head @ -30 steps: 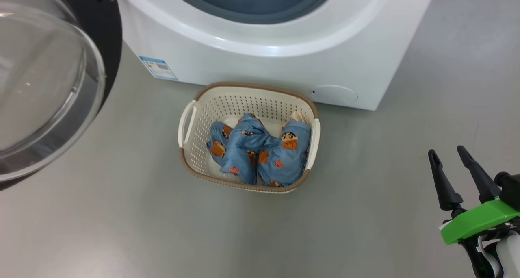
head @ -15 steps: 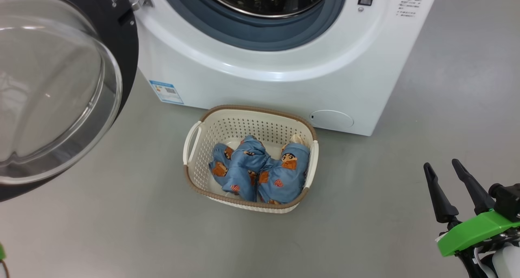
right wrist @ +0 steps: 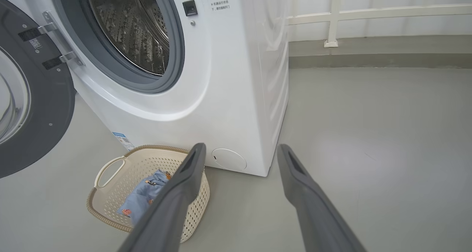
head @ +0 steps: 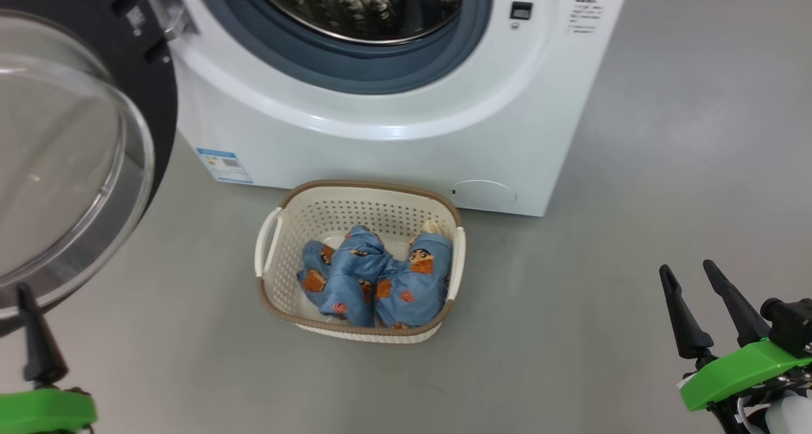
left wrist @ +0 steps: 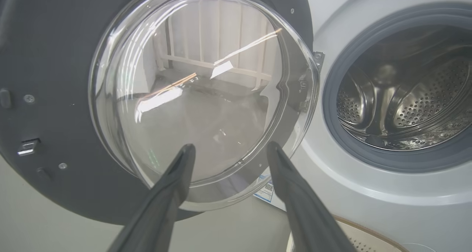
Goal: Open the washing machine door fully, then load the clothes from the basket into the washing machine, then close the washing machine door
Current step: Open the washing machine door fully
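The washing machine (head: 380, 148) stands ahead with its steel drum (head: 355, 2) exposed. The washing machine door (head: 158, 104) hangs swung out to the left, its glass bowl facing me. The basket (head: 355, 212) sits on the floor against the machine's front, with the blue clothes (head: 380, 282) heaped inside. My left gripper (left wrist: 229, 146) is open and holds nothing, pointing at the door's glass (left wrist: 202, 97) without touching it. My right gripper (head: 686, 269) is open and bare, low on the right and well clear of the basket (right wrist: 121, 171).
A blue label (head: 222, 164) and a round flap (head: 483, 195) sit low on the machine's front. Bare grey floor (head: 634, 167) spreads to the right of the machine. A white railing (right wrist: 332, 16) runs along the back wall.
The head camera has tilted up and shifted, bringing the drum into view. One finger of my left gripper has come into the lower left corner. Basket and clothes lie as before.
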You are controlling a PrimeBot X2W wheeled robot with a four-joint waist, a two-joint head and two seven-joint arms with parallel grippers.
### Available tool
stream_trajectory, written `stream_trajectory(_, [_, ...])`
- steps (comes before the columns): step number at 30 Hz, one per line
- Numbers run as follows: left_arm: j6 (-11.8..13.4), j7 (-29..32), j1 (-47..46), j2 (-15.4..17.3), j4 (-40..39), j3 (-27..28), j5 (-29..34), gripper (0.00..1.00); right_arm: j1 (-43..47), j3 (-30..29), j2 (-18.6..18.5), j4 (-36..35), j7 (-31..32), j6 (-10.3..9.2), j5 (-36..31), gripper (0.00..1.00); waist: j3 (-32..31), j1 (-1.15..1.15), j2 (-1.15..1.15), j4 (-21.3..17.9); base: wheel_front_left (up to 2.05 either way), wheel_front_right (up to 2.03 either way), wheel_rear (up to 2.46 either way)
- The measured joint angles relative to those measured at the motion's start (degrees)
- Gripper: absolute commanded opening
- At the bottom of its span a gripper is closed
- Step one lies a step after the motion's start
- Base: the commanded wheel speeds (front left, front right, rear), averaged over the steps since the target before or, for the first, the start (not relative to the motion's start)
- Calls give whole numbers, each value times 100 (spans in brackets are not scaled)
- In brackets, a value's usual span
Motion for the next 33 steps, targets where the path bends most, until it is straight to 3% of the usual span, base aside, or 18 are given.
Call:
stream_trajectory(12, [0, 0, 91, 65, -11, -959, -181, 100, 0, -66, 48, -48, 0, 0, 0, 100, -10, 0, 0, -585, 0, 0, 0])
stream_trajectory(33, [0, 1, 339, 127, 210, -1722, -291, 100, 41, -76, 104, -118, 0, 0, 0, 100, -228, 0, 0, -1560, 0, 0, 0])
